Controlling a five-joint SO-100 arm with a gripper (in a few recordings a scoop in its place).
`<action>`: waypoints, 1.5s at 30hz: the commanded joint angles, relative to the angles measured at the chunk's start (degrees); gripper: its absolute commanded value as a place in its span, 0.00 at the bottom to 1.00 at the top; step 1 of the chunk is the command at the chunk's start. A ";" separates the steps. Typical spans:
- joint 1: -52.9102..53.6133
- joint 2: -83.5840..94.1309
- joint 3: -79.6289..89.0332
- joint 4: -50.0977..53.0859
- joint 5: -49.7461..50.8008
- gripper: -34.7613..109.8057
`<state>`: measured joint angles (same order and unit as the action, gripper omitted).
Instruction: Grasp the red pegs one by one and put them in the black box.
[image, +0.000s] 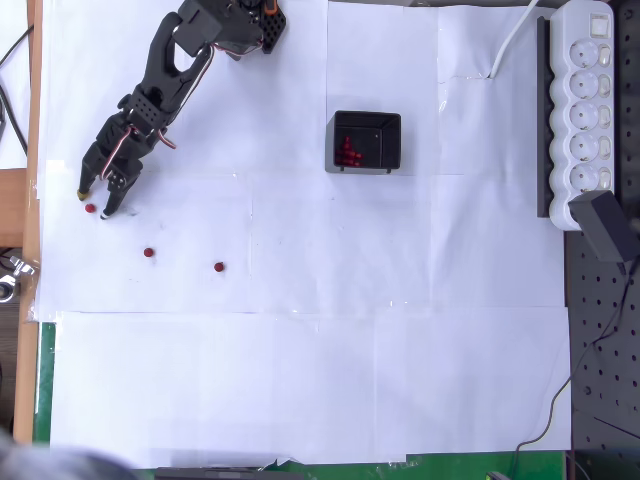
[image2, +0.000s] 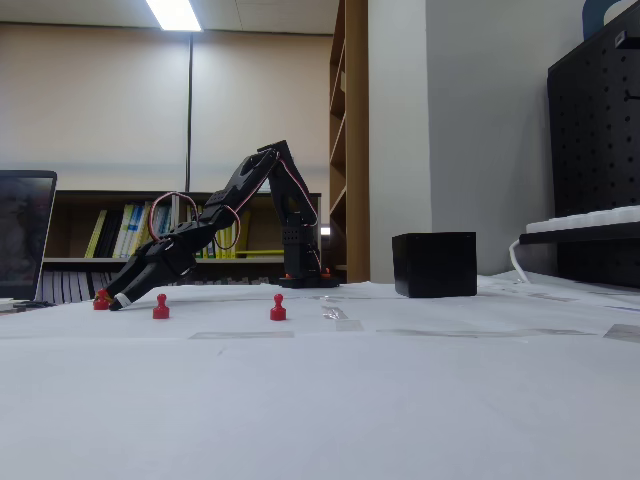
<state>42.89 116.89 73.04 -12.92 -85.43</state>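
Three red pegs (image: 149, 253) lie loose on the white paper (image: 300, 350) in the overhead view: one at the far left between the tips of the gripper (image: 93, 203), one a little lower and to the right of it, and a third further right again, well apart from the arm. The gripper's two fingers are spread, with the leftmost peg sitting in the gap between them; whether either finger touches it I cannot tell. The black arm (image: 175, 60) reaches down and left from its base at the top of the picture. The black box (image: 366, 141) stands near the middle of the upper half, well apart from the loose pegs, and holds a cluster of red pegs in its lower left part. A white power strip (image: 585, 100) lies along the right edge. In the fixed view, low at table level, the arm (image2: 250, 190) slopes down to the left and the gripper (image2: 112, 299) is down at the paper, with one red peg (image2: 101, 299) right at its tip. Two more pegs stand upright to the right of it, well apart from each other. The black box (image2: 434, 264) sits further right, its inside hidden from here.
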 joint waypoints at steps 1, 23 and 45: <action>1.14 0.79 1.05 -1.14 -1.05 0.36; -1.93 1.23 0.88 -2.72 -4.48 0.36; -4.39 1.23 0.70 -2.99 -4.04 0.34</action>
<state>39.46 117.86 73.12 -15.29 -88.95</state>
